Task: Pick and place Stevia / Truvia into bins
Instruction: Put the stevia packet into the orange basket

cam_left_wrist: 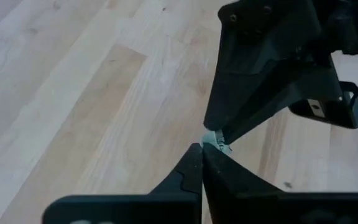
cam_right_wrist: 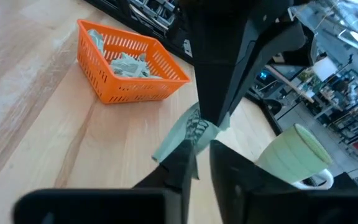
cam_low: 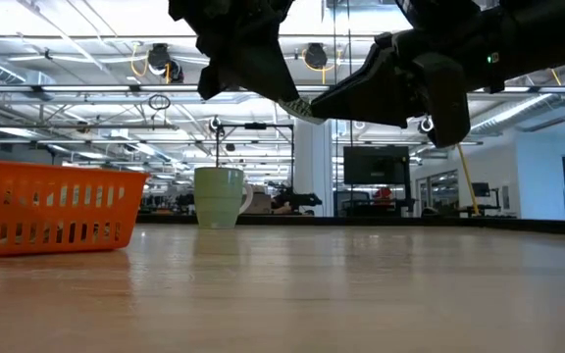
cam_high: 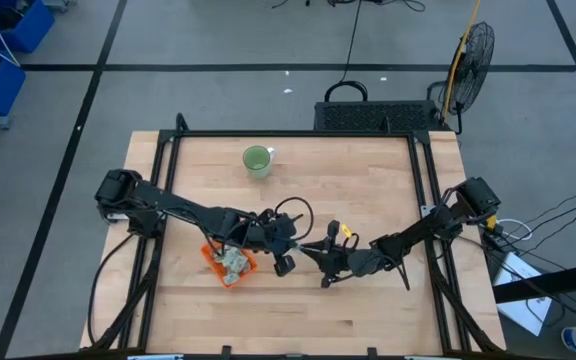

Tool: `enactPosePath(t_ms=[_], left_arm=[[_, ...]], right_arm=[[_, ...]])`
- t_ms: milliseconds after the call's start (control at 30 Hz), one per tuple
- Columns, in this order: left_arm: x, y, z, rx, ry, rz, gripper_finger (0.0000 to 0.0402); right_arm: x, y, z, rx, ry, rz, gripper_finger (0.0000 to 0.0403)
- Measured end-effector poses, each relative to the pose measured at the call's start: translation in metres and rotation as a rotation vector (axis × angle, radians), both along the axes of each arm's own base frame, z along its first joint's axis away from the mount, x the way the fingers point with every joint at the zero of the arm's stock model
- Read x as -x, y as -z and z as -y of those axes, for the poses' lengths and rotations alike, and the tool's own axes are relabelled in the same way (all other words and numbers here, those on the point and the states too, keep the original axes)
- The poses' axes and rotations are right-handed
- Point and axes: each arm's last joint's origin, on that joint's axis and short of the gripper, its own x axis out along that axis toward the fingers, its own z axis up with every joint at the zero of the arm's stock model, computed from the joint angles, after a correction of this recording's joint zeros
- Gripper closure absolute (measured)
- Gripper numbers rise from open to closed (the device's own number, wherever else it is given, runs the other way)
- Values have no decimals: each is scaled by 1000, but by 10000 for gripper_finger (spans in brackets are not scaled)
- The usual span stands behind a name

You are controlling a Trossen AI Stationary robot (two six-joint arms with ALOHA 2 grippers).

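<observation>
One pale green and white Stevia sachet (cam_right_wrist: 188,134) is up in the air over the middle of the table, between my two grippers. My left gripper (cam_left_wrist: 202,152) comes from the table's left and my right gripper (cam_right_wrist: 201,155) from its right. Their tips meet at the sachet (cam_low: 302,107), and the left is shut on it while the right is opening. In the high view they meet just right of the orange tray (cam_high: 230,262). The tray (cam_right_wrist: 129,68) stands on the table and holds several more sachets (cam_right_wrist: 126,62). My left gripper pinches one end of the sachet (cam_left_wrist: 215,142) between its two fingertips, slanting in from the table's left. The sachet is lifted well clear of the table. My right gripper is letting go of the other end of the sachet (cam_right_wrist: 194,149), slanting in from the table's right. The sachet's free part (cam_right_wrist: 166,149) sticks out sideways past the fingers.
A round light-green cup (cam_high: 258,160) stands near the table's far edge, beyond the grippers; it also shows in the low view (cam_low: 219,197). Bare wood lies under the grippers and along the near edge (cam_high: 368,310).
</observation>
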Motion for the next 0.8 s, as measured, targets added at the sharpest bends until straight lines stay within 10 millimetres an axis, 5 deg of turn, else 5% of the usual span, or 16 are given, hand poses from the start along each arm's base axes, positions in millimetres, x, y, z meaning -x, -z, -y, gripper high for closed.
enactPosePath(t_ms=[367, 600, 800], left_arm=[[32, -5, 8, 7, -59, -193, 395], [86, -2, 27, 24, -247, -541, 397], [107, 2, 42, -10, -362, -647, 388]], right_arm=[[4, 12, 2, -105, 51, -81, 263], [6, 15, 2, -88, 51, -113, 253], [6, 15, 2, -88, 51, -112, 258]])
